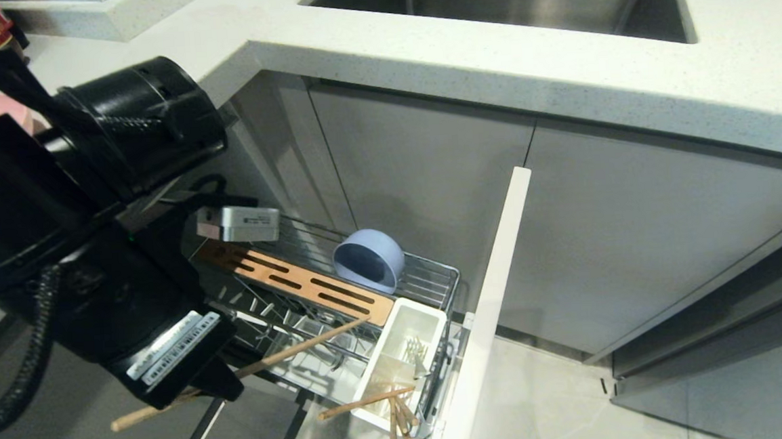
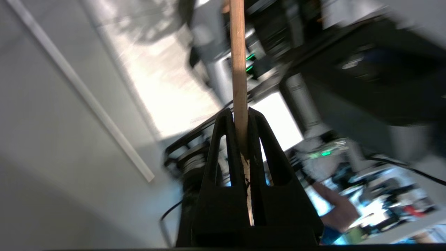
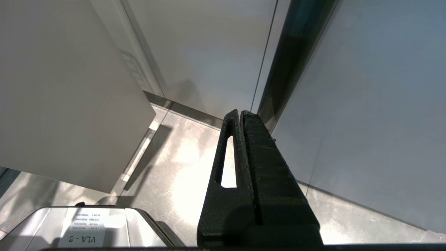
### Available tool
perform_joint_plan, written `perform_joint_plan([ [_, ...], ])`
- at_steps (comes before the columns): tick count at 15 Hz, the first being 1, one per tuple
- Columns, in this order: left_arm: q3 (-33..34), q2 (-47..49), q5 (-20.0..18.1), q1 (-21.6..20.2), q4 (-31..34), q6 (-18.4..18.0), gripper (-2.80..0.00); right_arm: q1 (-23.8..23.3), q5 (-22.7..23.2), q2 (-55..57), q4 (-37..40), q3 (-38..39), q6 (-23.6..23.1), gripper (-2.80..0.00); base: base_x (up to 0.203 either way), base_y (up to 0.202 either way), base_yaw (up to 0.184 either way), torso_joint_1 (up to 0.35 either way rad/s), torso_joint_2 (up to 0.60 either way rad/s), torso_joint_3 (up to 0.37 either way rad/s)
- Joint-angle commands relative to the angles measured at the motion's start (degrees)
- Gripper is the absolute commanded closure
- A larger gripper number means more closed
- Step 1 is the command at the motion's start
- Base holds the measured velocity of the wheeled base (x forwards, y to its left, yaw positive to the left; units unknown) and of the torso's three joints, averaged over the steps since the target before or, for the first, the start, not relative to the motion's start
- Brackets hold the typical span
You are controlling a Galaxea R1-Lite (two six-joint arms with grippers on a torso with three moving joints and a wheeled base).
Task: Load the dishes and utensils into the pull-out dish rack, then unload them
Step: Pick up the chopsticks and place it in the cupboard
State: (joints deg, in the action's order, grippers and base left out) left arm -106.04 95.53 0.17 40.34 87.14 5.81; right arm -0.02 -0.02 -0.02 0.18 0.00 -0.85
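The left gripper [image 2: 240, 115] filled the head view's lower left, its fingers [image 2: 223, 146] clamped on one chopstick [image 1: 251, 369] slanting over the dish rack [image 1: 428, 271]. Held near one end, it could pivot or snag the wires, missing the cutlery cup [image 1: 431, 319]. The right gripper [image 3: 240, 115] hung pressed together.

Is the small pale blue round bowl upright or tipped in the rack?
Tipped: the pale blue bowl rests on its side, opening facing sideways.

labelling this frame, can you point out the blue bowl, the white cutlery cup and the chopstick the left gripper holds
pale blue bowl [image 1: 368, 260], head view, on its outer wall.
white cutlery cup [image 1: 408, 327], head view, on its inner wall.
held chopstick [image 2: 239, 69], left wrist view, on the shaft beyond the left gripper [image 2: 240, 115].
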Motion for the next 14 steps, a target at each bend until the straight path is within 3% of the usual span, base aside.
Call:
perform_joint_plan([
  [1, 2.15, 1.03, 1.3, 0.56, 0.52, 0.07, 0.0, 0.02, 0.01, 0.02, -0.01, 0.0, -0.04, 0.0, 0.0, 0.0, 0.0, 0.0, 0.0, 0.0],
  [7, 6.23, 1.81, 3.34, 5.65, 0.52, 0.15, 0.0, 0.02, 0.02, 0.02, -0.01, 0.0, -0.03, 0.0, 0.0, 0.0, 0.0, 0.0, 0.0, 0.0],
  [14, 8.05, 4.94, 3.34, 6.7, 0.52, 0.23, 0.0, 0.01, -0.01, 0.02, -0.01, 0.0, -0.03, 0.0, 0.0, 0.0, 0.0, 0.0, 0.0, 0.0],
])
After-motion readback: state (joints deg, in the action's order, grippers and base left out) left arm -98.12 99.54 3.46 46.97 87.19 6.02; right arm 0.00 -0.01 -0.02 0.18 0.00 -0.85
